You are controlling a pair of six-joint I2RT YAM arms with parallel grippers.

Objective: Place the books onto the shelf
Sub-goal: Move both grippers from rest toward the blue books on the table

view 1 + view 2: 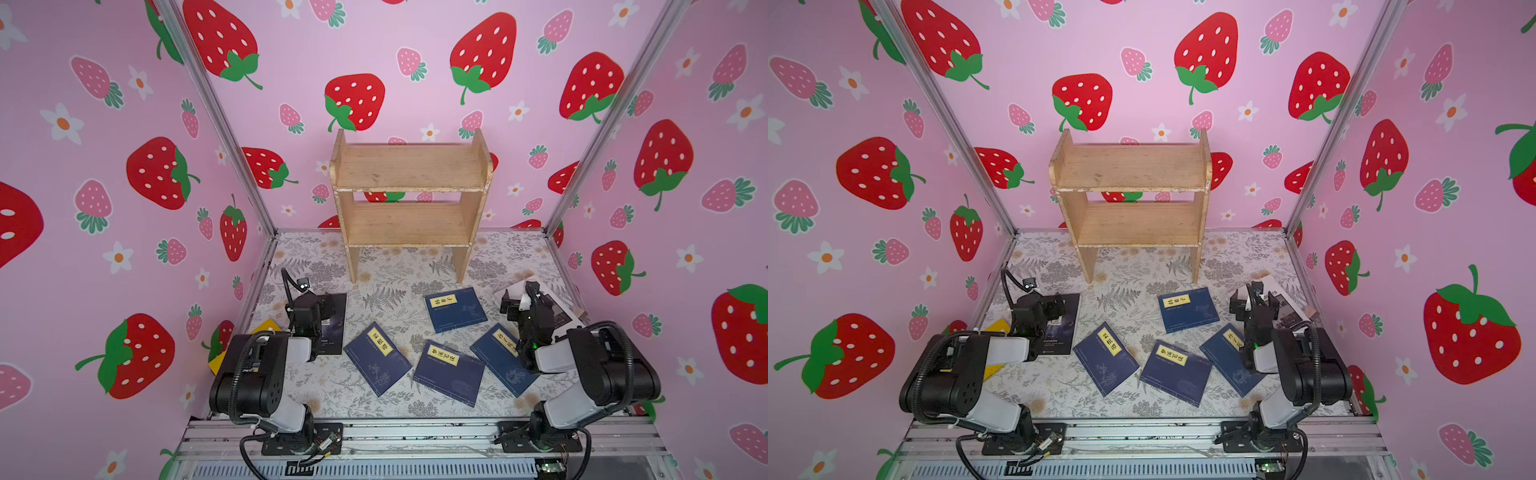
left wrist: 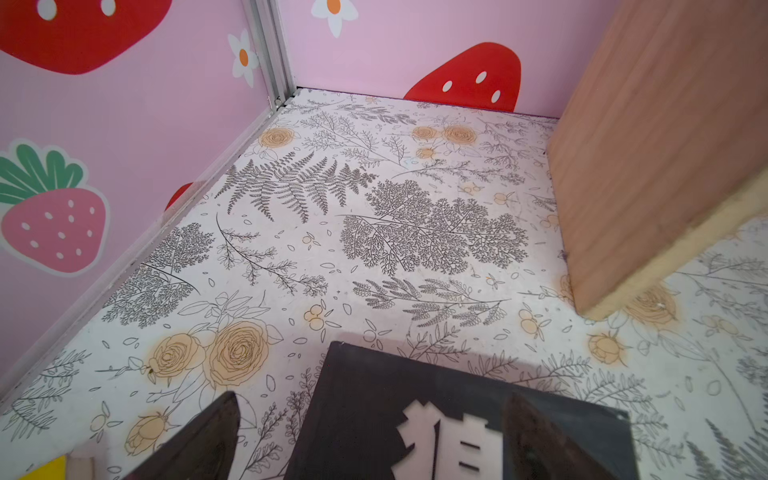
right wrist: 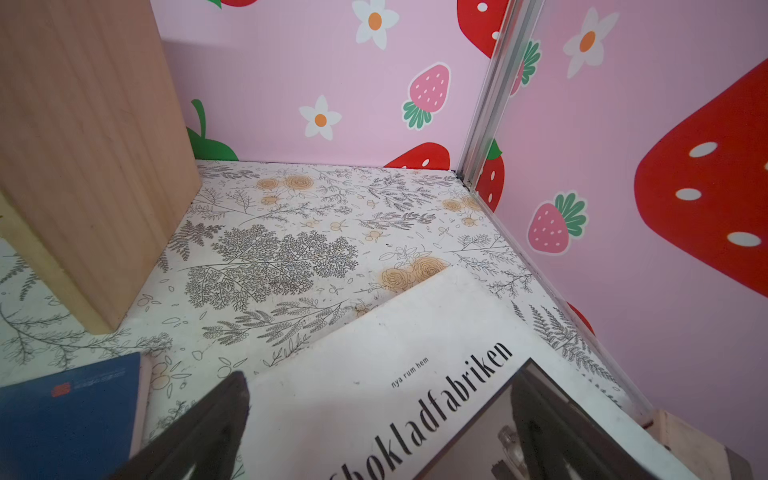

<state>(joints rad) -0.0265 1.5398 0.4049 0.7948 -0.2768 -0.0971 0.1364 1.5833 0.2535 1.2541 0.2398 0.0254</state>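
Shelf [image 1: 409, 166] stood at back edge of desk [image 1: 374, 270], long axis side to side, yellow book [image 1: 266, 325] mostly hidden, left gripper [image 2: 372, 419] and right gripper [image 3: 384, 374] fingers held apart.

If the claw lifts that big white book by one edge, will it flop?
The white book looks bigger than the navy books, so probably heavier; it may sag from one edge. Its cover looks smooth, so it might slip.

Pink strawberry-print walls [image 1: 291, 62] meet at aluminium posts [image 1: 223, 124]; a botanical-print tabletop [image 1: 324, 386], seemingly paper, lies below.
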